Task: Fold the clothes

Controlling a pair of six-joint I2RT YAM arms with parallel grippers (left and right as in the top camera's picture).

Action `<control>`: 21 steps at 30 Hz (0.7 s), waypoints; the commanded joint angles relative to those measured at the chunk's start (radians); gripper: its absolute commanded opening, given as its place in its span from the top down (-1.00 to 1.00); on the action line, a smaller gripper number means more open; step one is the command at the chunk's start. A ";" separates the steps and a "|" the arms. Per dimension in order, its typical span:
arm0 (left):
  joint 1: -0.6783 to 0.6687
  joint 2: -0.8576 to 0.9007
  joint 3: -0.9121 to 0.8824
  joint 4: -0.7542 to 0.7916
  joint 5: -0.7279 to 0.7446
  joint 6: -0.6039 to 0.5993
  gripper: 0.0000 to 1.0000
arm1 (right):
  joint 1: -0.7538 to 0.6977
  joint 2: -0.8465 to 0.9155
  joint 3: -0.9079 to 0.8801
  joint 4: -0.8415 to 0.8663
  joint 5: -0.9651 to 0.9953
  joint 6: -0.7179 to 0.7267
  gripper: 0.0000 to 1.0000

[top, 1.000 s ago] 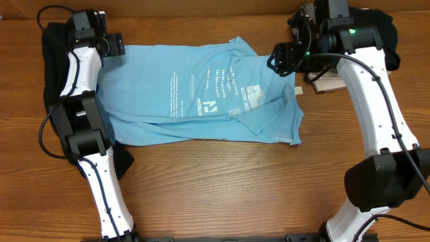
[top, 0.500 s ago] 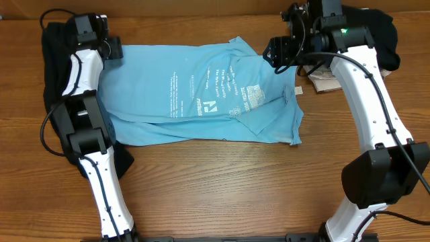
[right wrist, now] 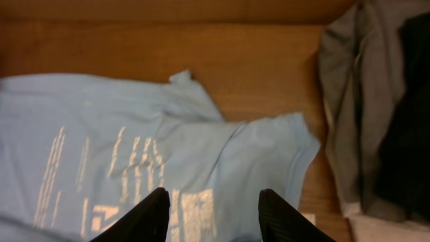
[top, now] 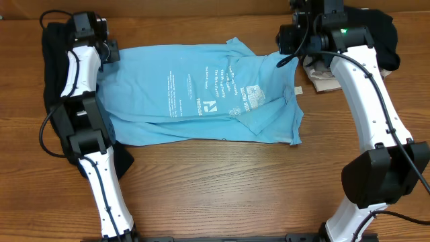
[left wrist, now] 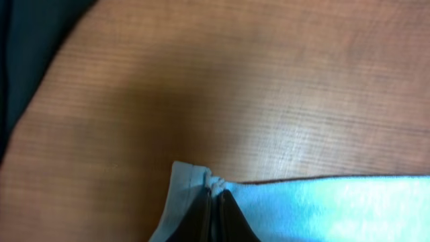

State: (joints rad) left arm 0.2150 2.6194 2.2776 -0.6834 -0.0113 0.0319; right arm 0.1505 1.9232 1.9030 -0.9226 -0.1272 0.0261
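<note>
- Overhead: the light blue T-shirt (top: 201,94) lies spread on the table (top: 235,181), print up, reaching from 1 gripper to the other. The left gripper (top: 111,52) sits at its far corner, and the right gripper (top: 287,47) hangs over the opposite end by the sleeve. I'd guess each wants a far corner, so that edge can be carried over. A black garment (top: 48,74) lies just behind the left gripper.
- Left wrist: the fingers are pressed together, pinching the shirt's corner (left wrist: 322,208), with bare wood ahead of them.
- Right wrist: the fingers (right wrist: 149,215) stand apart with nothing gripped, the sleeve spread beneath and ahead. A grey garment (right wrist: 349,101) lies off to one side.
- Against 1 second earlier: the left jaws were apart and have closed, the right gripper has moved out to the far edge, and the shirt has barely shifted.
</note>
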 commanded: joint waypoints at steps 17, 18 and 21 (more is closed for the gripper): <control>0.013 -0.203 0.234 -0.585 -0.043 -0.138 0.92 | 0.001 0.276 -0.006 0.268 0.205 0.021 -0.08; 0.011 -0.203 0.231 -0.588 -0.043 -0.138 0.92 | 0.001 0.299 -0.006 0.282 0.241 0.026 -0.06; 0.006 -0.203 0.228 -0.585 -0.043 -0.137 0.92 | 0.000 0.348 -0.006 0.318 0.291 0.021 -0.05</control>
State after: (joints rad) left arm 0.2241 2.4218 2.5004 -1.2663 -0.0418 -0.0841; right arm 0.1505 2.2295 1.9026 -0.6338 0.0853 0.0387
